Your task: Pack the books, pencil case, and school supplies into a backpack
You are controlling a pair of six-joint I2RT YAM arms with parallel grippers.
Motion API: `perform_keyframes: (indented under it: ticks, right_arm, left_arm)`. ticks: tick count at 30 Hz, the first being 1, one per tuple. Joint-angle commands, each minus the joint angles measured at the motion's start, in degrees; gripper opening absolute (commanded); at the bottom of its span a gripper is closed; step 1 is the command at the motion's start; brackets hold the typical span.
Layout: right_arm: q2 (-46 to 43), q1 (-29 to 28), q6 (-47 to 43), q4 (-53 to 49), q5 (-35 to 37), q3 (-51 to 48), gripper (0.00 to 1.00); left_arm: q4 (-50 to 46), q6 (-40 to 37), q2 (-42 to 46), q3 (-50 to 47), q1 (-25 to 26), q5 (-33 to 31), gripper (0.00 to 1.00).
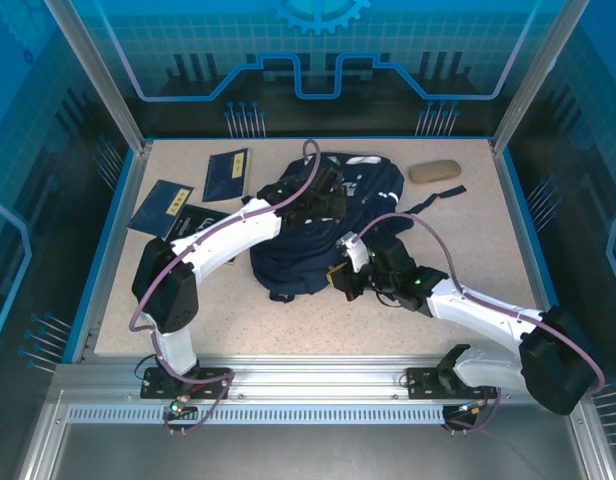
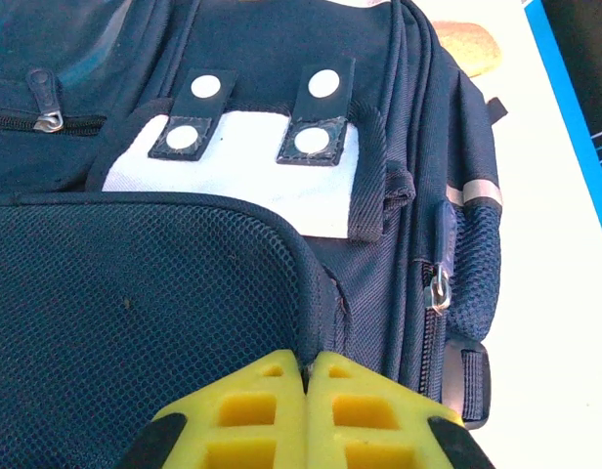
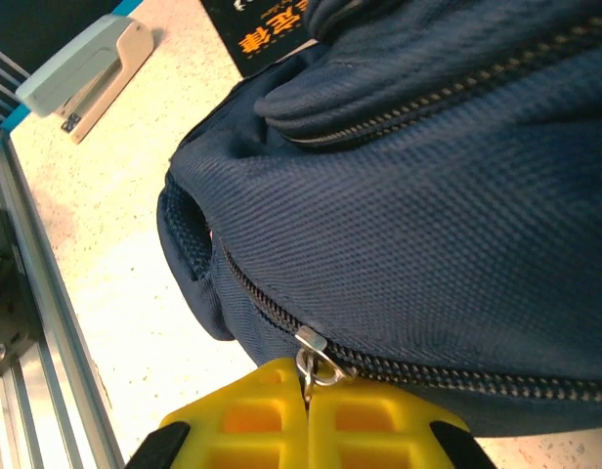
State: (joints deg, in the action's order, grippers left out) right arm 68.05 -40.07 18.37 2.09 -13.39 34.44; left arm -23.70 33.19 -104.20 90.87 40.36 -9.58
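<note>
The navy backpack lies in the middle of the table. My left gripper is shut on the seam at the edge of its mesh panel, below the white patch. At the bag's near side, my right gripper is shut on the metal zipper pull. Two navy books lie at the back left. The black book with orange print is partly under the left arm. The tan pencil case rests at the back right, beyond the bag.
A beige stapler lies on the table near the blue side rim. A dark strap trails from the bag toward the right. A blue rim borders the table.
</note>
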Motion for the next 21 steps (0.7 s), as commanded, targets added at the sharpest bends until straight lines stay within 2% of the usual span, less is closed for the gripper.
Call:
perform_keyframes:
  ticks: [1,3,7,10,12,14,18,21]
  right_arm:
    - [-4.5,0.2,5.8,2.0,1.5,-1.7,0.14]
    - [-9.0,0.9,8.6,-0.4,3.6,-3.1,0.26]
    - [-17.3,4.0,15.4,-9.7,7.8,-3.5,0.64]
    - [-19.8,10.5,23.7,-14.1,2.0,-1.8,0.77]
    - [-19.1,13.7,29.6,-14.8,-2.8,-0.5,0.79]
    - [-17.2,14.7,34.8,-15.9,-4.5,0.9,0.79]
    - [-10.8,14.6,41.5,-11.6,-11.2,2.3,0.78]
    - [-6.7,14.2,44.5,-7.5,-13.2,2.8,0.74]
  left_arm:
    - [7.1,2.2,3.6,-2.8,-0.9,-0.8,0.0]
    - [8.4,1.7,4.9,-5.4,-1.2,0.6,0.0]
    - [10.1,1.0,6.9,-9.0,-1.2,3.2,0.0]
    - [9.7,0.9,7.8,-9.1,-1.2,5.4,0.0]
    - [8.8,1.2,8.1,-8.6,-1.2,6.8,0.0]
    - [7.9,1.5,8.3,-8.0,-1.2,7.8,0.0]
    - [6.9,1.6,8.9,-7.6,-1.2,9.3,0.0]
    - [6.1,1.2,8.6,-7.0,-1.2,10.6,0.0]
